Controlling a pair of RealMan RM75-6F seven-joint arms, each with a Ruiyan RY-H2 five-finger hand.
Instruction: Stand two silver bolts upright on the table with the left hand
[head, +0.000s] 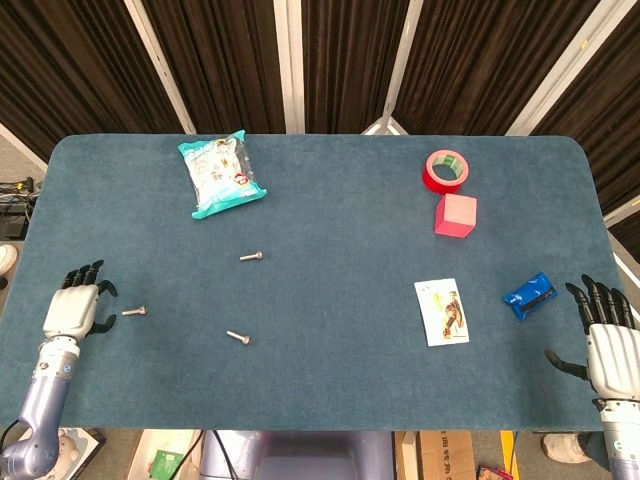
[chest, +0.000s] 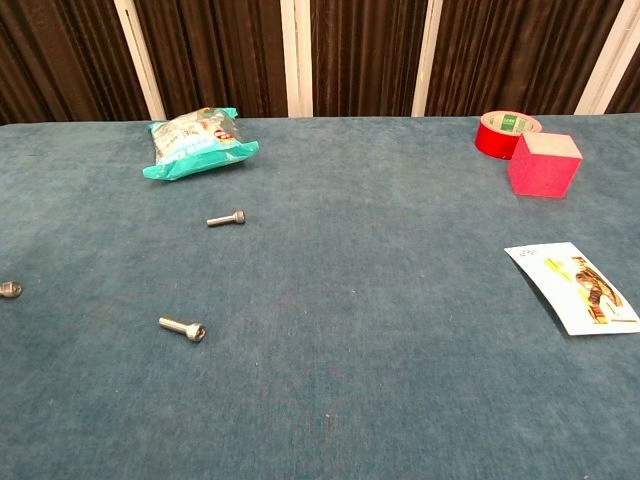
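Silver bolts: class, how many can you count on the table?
3, all lying flat: one bolt below the snack bag, one near the front edge, one beside the left hand.

Blue table (head: 330, 250) carries bolts (head: 250, 257), tape (head: 446, 170), cube (head: 455, 215).

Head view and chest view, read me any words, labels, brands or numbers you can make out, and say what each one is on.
No text can be read in either view.
Teal snack bag: printing too small and blurred.
Picture card: small marks near its top corner, illegible.
Red tape roll: green inner label, no readable letters.
Blue packet: no readable print.
Pink cube: plain.
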